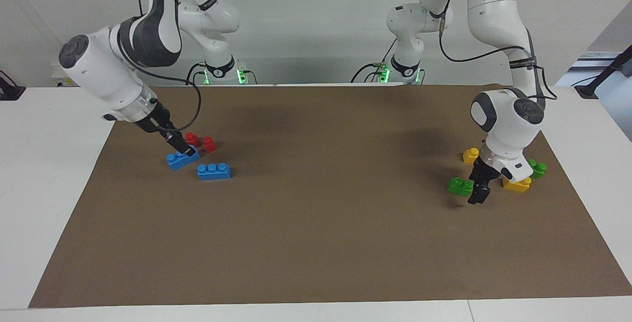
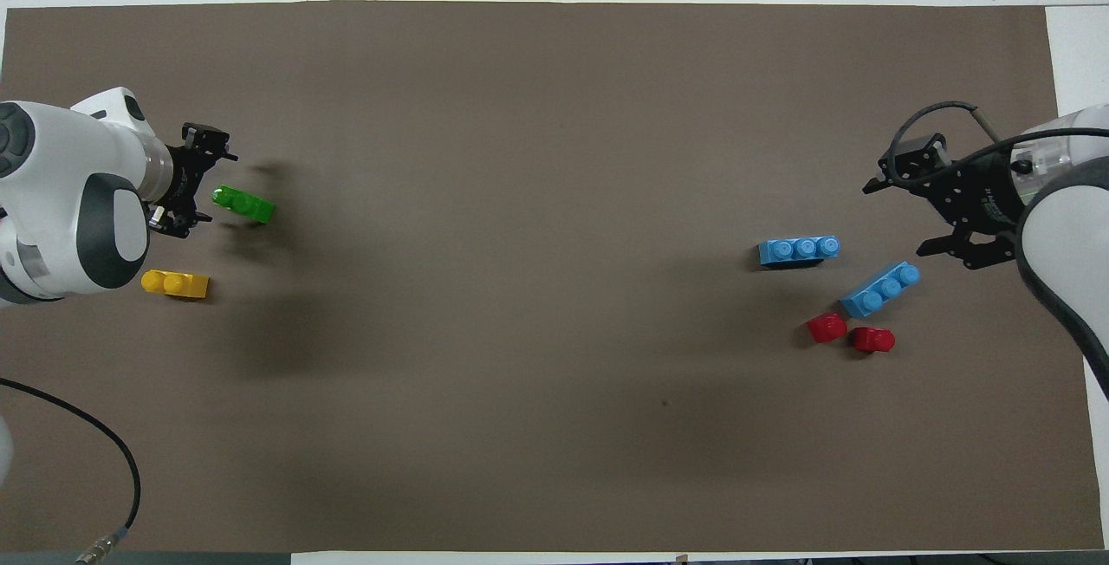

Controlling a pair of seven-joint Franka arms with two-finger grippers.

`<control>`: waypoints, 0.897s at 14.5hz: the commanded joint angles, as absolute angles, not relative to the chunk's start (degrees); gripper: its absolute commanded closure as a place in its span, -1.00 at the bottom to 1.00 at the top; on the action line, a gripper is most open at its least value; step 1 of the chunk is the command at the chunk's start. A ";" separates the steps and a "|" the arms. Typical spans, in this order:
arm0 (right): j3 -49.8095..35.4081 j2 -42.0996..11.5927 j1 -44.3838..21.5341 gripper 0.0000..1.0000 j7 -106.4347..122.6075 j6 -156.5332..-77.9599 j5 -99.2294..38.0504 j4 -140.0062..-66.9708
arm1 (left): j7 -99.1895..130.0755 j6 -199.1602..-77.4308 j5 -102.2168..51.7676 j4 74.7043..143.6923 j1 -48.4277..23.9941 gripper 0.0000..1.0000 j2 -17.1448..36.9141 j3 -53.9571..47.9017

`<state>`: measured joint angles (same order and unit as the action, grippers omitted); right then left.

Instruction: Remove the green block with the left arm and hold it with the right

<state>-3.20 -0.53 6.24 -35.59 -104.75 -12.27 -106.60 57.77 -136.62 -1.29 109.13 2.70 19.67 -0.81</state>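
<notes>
- Left gripper point(image 1: 478, 194), lower right of the facing view: fingers spread, empty, just beside the green block point(image 1: 460, 185).
- Green block lies on the brown mat point(image 1: 316, 243).
- Right gripper point(image 1: 180, 146), left side: released, over a blue brick point(image 1: 181, 159).

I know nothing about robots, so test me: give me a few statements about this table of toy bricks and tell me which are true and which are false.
1. The green block lies on the brown mat, gripped by nothing. True.
2. The right end effector is clamped on a brick. False: it is open and holds nothing.
3. Two red blocks lie side by side near the blue bricks. True.
4. The left end effector is shut. False: it is open, beside the green block.
5. A yellow brick is stacked on the green block. False: the yellow brick lies on the mat, apart from it and nearer to the robots.
</notes>
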 commanded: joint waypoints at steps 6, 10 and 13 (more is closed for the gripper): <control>-3.25 3.17 5.63 -1.00 -5.10 -97.64 -0.45 -98.27 | 36.95 -119.39 -0.44 103.20 2.81 -1.00 8.46 -1.23; -3.25 2.38 5.54 -1.00 -5.01 -97.12 -0.18 -96.86 | 22.97 -107.43 -0.62 98.79 3.16 -1.00 1.61 -1.49; -3.25 1.32 5.62 -1.00 -5.01 -96.42 -0.18 -96.33 | 10.85 -99.78 -0.53 98.61 2.73 -1.00 -3.76 -1.58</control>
<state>-3.13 3.08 5.50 -6.25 -98.14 -1.43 -98.36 17.48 -103.96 -1.26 98.14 2.74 -0.61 -1.29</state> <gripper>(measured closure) 0.000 0.000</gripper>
